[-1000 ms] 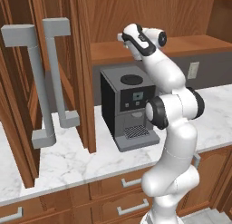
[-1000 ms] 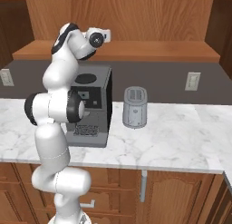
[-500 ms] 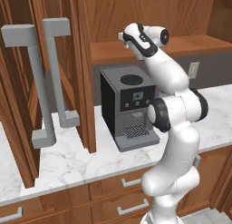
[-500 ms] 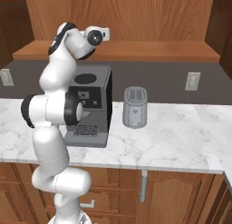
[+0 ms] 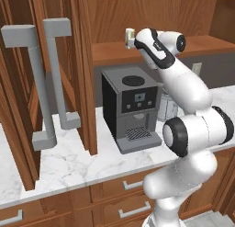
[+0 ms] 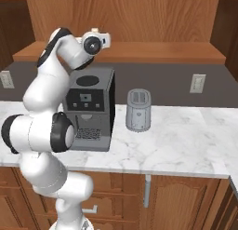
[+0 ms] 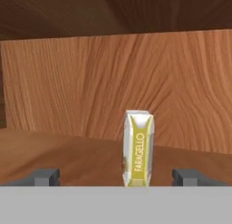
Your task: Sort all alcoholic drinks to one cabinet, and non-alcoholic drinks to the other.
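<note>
One cream-yellow carton, upright (long axis vertical)

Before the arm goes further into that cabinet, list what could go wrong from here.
1. The carton stands tall and narrow on the cabinet shelf; an off-centre approach could tip it.
2. The tool is open with the carton between its fingertips but farther back; closing early would likely miss it.
3. The arm reaches over the coffee machine; a low retreat could strike it.

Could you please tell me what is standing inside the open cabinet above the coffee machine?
A single pale yellow carton stands upright on the cabinet shelf, between the open gripper's fingertips in the hand view. The robot's arm covers part of the shelf in the base views.
</note>
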Motion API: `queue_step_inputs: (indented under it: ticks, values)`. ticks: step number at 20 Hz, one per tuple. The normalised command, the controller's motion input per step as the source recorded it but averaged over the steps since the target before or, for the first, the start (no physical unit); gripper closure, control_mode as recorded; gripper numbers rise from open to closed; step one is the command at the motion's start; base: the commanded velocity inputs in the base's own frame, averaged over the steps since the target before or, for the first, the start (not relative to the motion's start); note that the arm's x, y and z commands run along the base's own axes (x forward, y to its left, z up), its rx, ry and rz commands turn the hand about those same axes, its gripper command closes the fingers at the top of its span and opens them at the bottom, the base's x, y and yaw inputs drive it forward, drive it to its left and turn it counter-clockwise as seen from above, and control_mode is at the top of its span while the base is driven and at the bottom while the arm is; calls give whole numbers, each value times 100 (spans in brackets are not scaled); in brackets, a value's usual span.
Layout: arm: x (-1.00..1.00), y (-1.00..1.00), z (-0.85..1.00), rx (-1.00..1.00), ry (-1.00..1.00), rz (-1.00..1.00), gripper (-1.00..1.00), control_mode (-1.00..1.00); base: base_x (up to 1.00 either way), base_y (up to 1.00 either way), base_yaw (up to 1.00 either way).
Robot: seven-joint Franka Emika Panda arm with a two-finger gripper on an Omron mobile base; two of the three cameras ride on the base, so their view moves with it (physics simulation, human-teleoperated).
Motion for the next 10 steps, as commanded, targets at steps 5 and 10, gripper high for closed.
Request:
queue_step_inputs:
  ticks: [5, 10]
  values:
    - [-100, -19, 0, -1, 0, -1, -100, -100, 0, 0, 0]
    - [-100, -16, 0, -2, 3, 0, -100, -100, 0, 0, 0]
